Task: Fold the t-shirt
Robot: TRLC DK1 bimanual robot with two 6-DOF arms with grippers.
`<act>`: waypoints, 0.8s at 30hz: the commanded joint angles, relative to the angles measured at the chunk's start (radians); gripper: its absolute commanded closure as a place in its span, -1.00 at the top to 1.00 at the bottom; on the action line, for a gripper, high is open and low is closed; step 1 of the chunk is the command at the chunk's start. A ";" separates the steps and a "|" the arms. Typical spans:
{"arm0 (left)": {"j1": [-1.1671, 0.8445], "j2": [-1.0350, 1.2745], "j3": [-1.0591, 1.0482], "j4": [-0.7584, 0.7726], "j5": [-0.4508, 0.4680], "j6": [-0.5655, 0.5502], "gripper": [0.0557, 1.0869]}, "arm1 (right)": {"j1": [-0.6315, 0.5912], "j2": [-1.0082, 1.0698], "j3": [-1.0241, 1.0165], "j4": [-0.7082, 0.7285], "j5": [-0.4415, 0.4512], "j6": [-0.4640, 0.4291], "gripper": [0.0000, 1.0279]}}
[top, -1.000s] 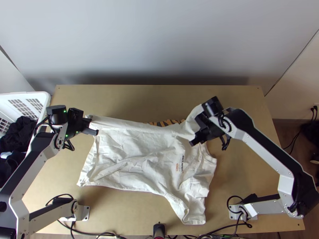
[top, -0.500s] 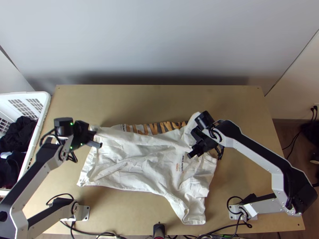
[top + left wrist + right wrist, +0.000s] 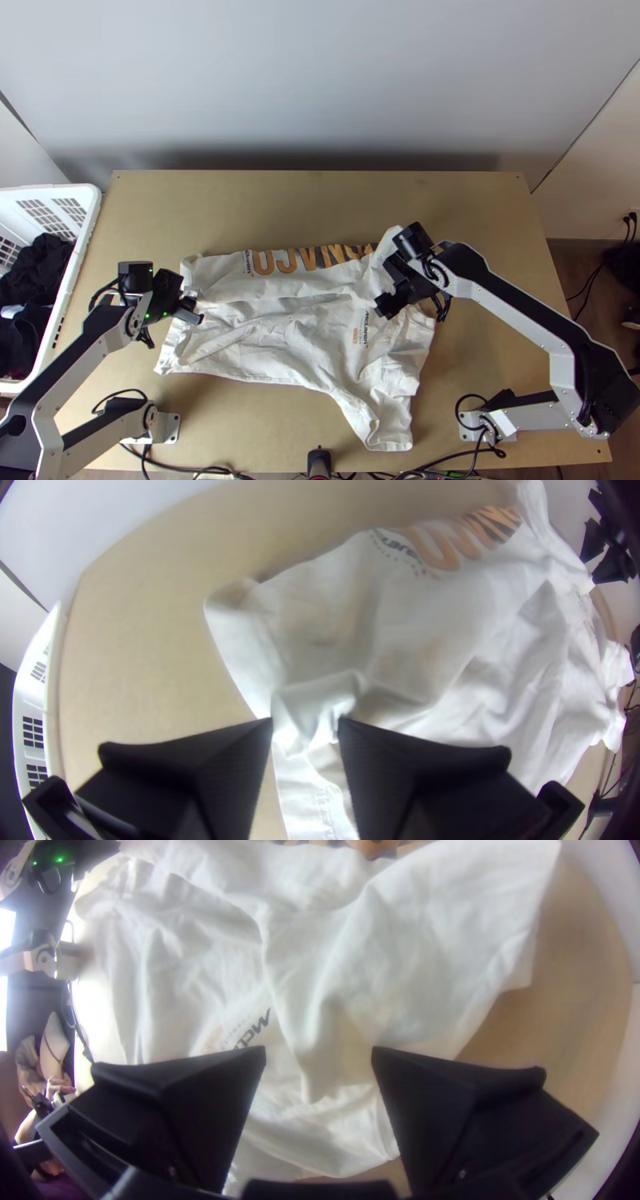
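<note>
Over the left side of the t-shirt [image 3: 272,340], here's the left gripper [image 3: 192,309], and its fingers stand apart with a gathered ridge of white cloth rising between them. Across on the right part of the shirt, the right gripper [image 3: 390,286] has its fingers parted too, wider, pale folds of cloth running through the gap. Follow the arms out: the left arm [image 3: 76,364] slants up from the lower left and tips its gripper toward the shirt; the right arm [image 3: 524,312] comes up, bends at the elbow and leans across toward the middle. The shirt lies rumpled on the counter [image 3: 320,200], a strip with orange lettering along its far edge and one part trailing toward the near edge. And look at the change! Half a second ago the left gripper was farther from the near edge; it has come nearer, and more of that lettering shows. The right gripper has barely shifted since then, though it sat farther off a second ago. Out left, a white basket [image 3: 94,200] holds dark cloth [image 3: 36,272].
</note>
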 commanded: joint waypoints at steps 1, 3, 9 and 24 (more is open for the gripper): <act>0.036 0.008 -0.001 -0.016 0.000 0.018 0.88 | -0.010 -0.012 0.040 -0.030 -0.001 0.001 0.79; 0.051 0.007 0.036 -0.044 0.001 -0.002 0.88 | -0.017 -0.019 0.072 -0.037 -0.002 0.005 0.79; 0.086 0.093 0.186 -0.054 0.001 -0.065 0.88 | -0.027 -0.020 0.122 -0.054 -0.011 0.007 0.79; 0.071 0.266 0.471 -0.239 0.064 -0.284 0.88 | -0.050 -0.039 0.056 -0.054 -0.011 0.007 0.79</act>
